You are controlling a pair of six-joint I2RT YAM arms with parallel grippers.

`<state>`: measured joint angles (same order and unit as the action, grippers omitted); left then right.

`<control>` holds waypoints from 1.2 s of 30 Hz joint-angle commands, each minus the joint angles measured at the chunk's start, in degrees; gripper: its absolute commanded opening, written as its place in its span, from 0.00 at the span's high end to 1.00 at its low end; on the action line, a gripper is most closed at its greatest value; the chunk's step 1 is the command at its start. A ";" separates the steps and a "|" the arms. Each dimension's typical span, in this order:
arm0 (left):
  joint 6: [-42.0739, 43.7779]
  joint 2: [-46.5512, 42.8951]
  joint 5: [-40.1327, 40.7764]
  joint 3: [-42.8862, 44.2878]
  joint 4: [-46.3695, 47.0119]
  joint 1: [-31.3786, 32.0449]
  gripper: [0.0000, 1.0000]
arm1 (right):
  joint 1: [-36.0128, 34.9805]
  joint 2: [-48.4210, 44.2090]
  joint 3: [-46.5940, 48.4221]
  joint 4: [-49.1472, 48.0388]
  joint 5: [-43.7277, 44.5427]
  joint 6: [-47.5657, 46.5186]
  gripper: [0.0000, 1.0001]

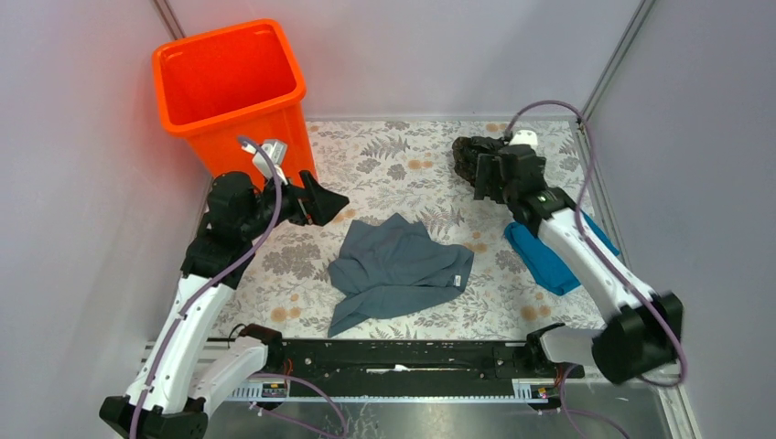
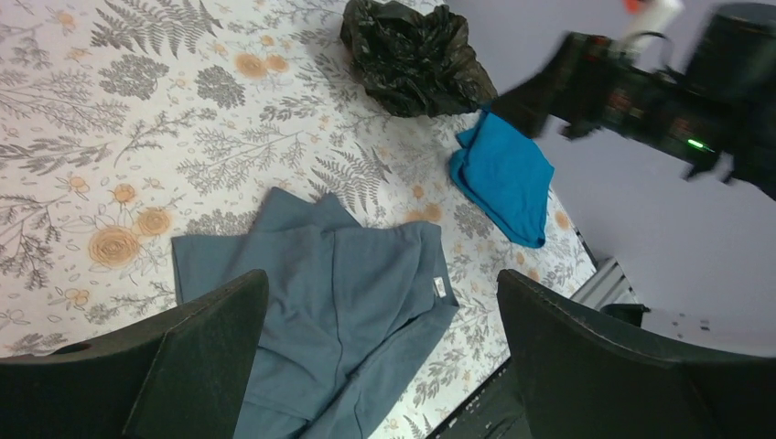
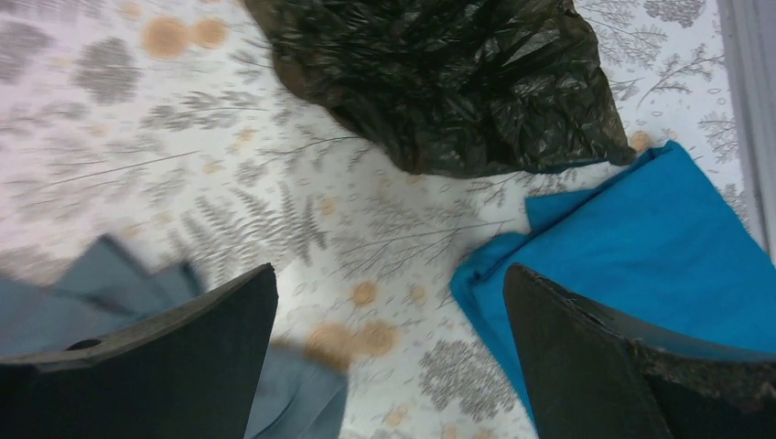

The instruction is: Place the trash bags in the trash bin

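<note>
- The grey cloth (image 1: 398, 270) lies rumpled at the centre of the top view, nearest the arm bases.
- The blue cloth (image 1: 549, 261) lies folded at centre right, partly under the right arm.
- The left gripper (image 1: 325, 203) hovers left of centre, just in front of the bin. Its fingers (image 2: 183, 366) are spread wide and hold nothing.
- The right gripper (image 3: 389, 366) sits in the upper right of the top view, wide apart and empty.
- The bag (image 1: 467, 155) is a crumpled black heap on the floral mat (image 1: 384, 165), upper right, touching the blue cloth's far corner.
- From above, the right gripper blurs into the bag, so contact is unclear. The wrist view seems to show a gap.
- The bin (image 1: 220, 151) stands upright at upper left, well apart from the bag.
</note>
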<state>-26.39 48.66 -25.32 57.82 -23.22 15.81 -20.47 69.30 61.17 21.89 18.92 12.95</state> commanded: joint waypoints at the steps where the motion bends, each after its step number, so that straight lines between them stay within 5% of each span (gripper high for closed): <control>1: -0.79 -4.21 -3.60 -1.03 0.91 0.18 0.01 | 2.86 12.49 5.15 -6.22 6.82 -6.82 0.00; 11: -0.94 -8.21 -5.63 -2.45 -2.40 0.15 0.01 | 12.34 32.80 18.71 -4.93 15.36 -13.60 0.04; 14: 0.13 -8.30 -5.63 -2.02 -3.66 0.25 0.01 | 17.25 33.86 19.23 -5.83 7.02 -12.31 0.03; 17: 0.17 -7.79 -6.12 -2.01 -3.78 0.23 0.01 | 24.03 34.94 18.01 -9.92 -14.34 -8.52 0.04; 22: -0.60 -6.98 -7.72 -1.42 -3.84 0.23 0.01 | 27.06 38.82 16.92 -17.68 -48.81 -1.20 0.33; 26: -1.03 -7.04 -7.83 -1.43 -3.79 0.36 0.01 | 26.93 40.04 13.12 -26.96 -56.06 6.91 0.84; 28: -1.58 -7.17 -8.21 -1.69 -3.79 0.35 0.01 | 26.60 39.07 9.51 -31.25 -59.09 9.70 0.99; 36: -3.92 -3.12 -10.78 -3.43 -3.81 0.62 0.01 | 24.50 30.98 -5.95 -53.71 -77.47 22.33 1.00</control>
<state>-28.84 43.03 -33.28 54.78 -28.62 16.12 5.04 106.87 59.51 -15.55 -44.42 26.83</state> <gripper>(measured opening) 0.990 0.011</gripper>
